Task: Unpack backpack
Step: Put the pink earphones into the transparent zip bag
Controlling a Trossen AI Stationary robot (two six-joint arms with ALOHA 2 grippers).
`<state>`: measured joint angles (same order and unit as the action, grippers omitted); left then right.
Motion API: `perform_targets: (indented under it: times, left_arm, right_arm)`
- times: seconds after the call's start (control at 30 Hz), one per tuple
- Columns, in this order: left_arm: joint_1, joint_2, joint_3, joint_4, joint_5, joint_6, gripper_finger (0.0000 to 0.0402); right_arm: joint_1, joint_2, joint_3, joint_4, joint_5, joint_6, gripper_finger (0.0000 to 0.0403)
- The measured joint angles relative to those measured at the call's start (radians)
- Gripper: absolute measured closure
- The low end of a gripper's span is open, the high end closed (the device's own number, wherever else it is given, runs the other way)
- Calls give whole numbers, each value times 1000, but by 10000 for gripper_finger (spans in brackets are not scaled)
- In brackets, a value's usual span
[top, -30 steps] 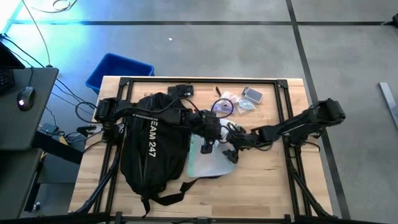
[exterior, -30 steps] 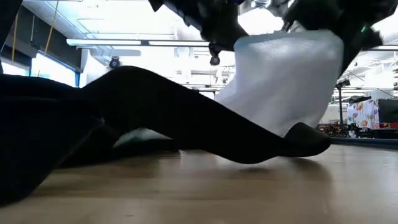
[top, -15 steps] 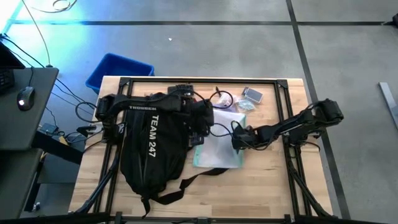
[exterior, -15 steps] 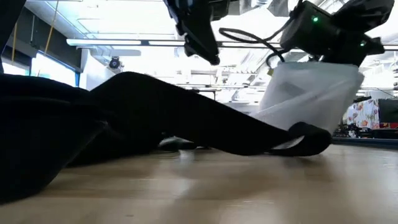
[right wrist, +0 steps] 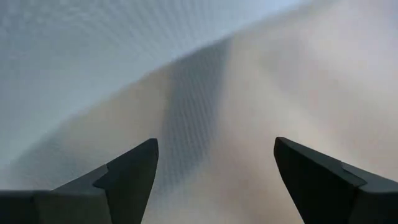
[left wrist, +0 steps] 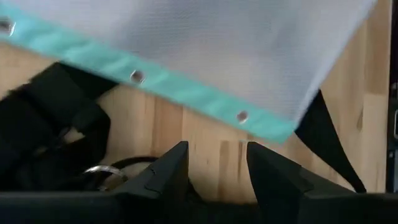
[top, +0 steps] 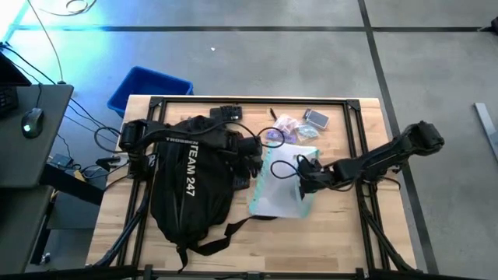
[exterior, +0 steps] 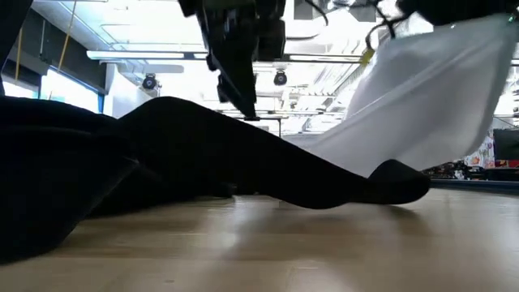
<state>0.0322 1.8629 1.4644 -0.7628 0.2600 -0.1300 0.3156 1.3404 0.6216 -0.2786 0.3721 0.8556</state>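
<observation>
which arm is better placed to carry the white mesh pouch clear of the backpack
Right. Its tool is on the white mesh pouch, lifting its far edge. The left tool is open and empty beside the backpack.

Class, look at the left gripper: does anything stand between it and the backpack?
Nothing visible does. The left gripper hangs open at the backpack's right edge, over its fabric and strap. The white mesh pouch lies beyond it, with the right gripper.
</observation>
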Motion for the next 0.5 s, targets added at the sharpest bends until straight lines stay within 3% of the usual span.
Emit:
perform_targets:
  times: [0.33,0.4,0.5]
  left_arm:
    - [-2,0,-187,375,-23,-157,261]
    - [1,0,-202,403,-34,-175,261]
    - [1,0,-229,402,-57,-183,262]
  right_arm:
    - [47,-110,0,8,182,131,99]
    - [48,-133,1,44,171,105,99]
    - [47,-173,2,58,54,20,99]
